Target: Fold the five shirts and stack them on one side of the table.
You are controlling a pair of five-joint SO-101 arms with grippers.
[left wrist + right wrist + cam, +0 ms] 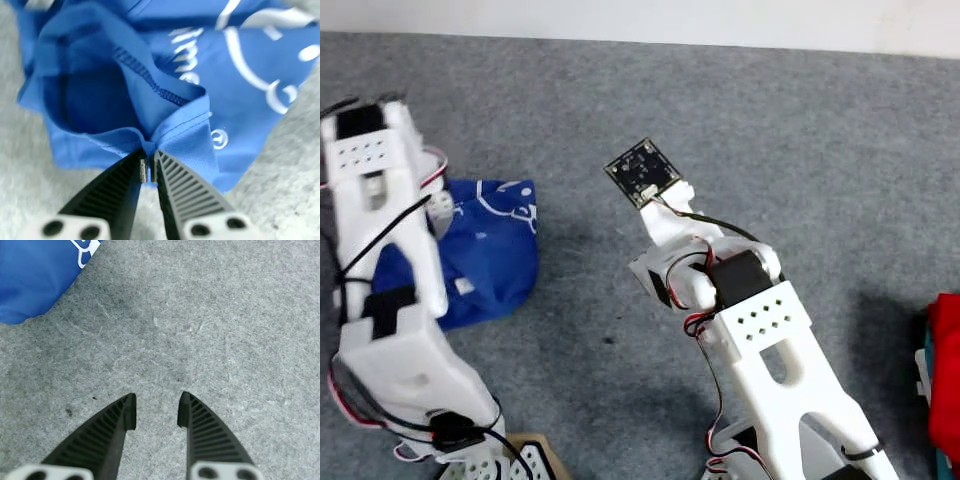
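A blue shirt (492,255) with white print lies bunched on the grey felt at the left, partly under the left arm (380,230). In the left wrist view my left gripper (149,162) is shut on a hem fold of the blue shirt (165,75). The right arm (720,290) stands in the middle of the table. Its gripper (156,410) is open over bare felt, with a corner of the blue shirt (35,275) farther off. A red shirt (946,370) shows at the right edge.
Grey felt (770,140) covers the whole table. A brown cardboard piece (542,455) sits at the near edge beside the left arm's base. A teal strip (926,360) peeks out beside the red shirt.
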